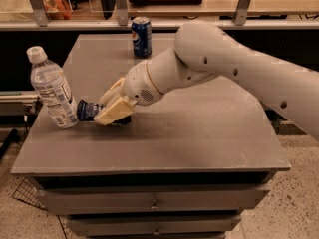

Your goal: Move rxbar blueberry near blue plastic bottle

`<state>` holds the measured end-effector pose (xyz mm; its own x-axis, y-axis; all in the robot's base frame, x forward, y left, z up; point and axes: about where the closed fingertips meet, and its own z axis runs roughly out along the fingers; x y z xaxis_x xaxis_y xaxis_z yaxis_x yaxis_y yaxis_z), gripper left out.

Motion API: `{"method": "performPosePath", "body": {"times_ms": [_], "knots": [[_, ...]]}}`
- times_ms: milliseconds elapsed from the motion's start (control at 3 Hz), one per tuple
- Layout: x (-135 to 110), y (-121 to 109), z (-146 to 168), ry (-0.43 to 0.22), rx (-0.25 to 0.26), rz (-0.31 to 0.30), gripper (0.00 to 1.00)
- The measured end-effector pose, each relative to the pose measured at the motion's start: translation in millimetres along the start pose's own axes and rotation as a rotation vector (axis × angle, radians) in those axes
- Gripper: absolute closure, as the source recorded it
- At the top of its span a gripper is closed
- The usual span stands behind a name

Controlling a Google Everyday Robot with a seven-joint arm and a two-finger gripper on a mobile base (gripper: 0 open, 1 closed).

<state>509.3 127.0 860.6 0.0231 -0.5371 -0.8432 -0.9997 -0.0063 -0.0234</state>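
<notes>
— So, where is the hand (101, 110) at this moment?

— It is low over the left part of the table (199, 138). Its two cream fingers (115, 112) are opening around the rxbar blueberry (86, 109).

— How much of the bar is visible?

— Both its ends, dark blue, which come out of the hand toward the left and the right. The middle is hidden behind the fingers. Whether the bar rests on the table or is a little above it, I cannot tell.

— And the blue plastic bottle (50, 91)?

— It stands just to the left of the bar, near the left edge of the table. It appears to lean a little, with its white cap toward the left. The left end of the bar reaches the lower part of the bottle. If they are touching or only just beside each other, I cannot say.

— What is farther out?

— The white arm (224, 59) goes from the hand up and to the right, and it passes out of view there. A blue Pepsi can (141, 36) stands upright near the far edge of the table, well apart from the hand. Below the table top there are grey drawers (154, 200) on the front side.
</notes>
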Motion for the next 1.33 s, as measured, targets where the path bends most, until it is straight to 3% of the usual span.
{"method": "performPosePath", "body": {"times_ms": [1000, 1333], "knots": [[-0.6, -1.7, 13.2, 0.001, 0.002, 0.005, 0.15], [1.5, -5.7, 6.1, 0.009, 0.018, 0.004, 0.00]]}}
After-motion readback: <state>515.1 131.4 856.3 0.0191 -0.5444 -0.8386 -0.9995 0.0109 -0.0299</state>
